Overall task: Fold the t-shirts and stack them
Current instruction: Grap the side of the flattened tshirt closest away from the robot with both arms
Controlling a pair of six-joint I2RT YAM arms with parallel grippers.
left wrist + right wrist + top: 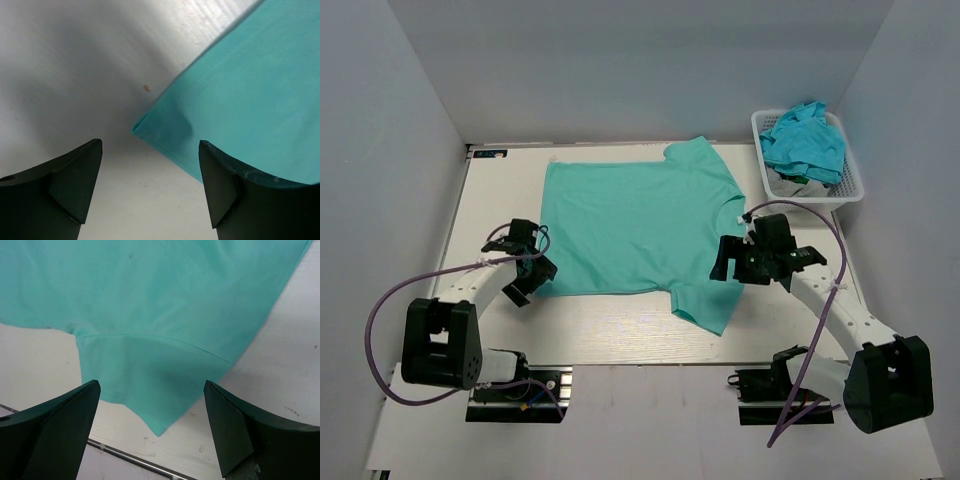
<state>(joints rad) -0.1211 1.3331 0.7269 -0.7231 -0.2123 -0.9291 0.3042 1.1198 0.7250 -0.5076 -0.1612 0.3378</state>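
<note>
**Left hand [535, 268] and right hand [728, 258] wide open, holding nothing**

From above, the teal t-shirt [630, 225] lies flat on the counter [610, 335]. The left hand is at its hem corner [560, 289] and the right hand at the near sleeve [705, 305]. More tees [805, 142] fill the basket [848, 190] at far right.

In the left wrist view the hem corner [150, 125] sits between the spread fingers. The cloth looks thin, light and limp, so I would pinch both layers there.

In the right wrist view the sleeve [150, 385] ends near the counter edge [130, 456]. Room is small there.
</note>
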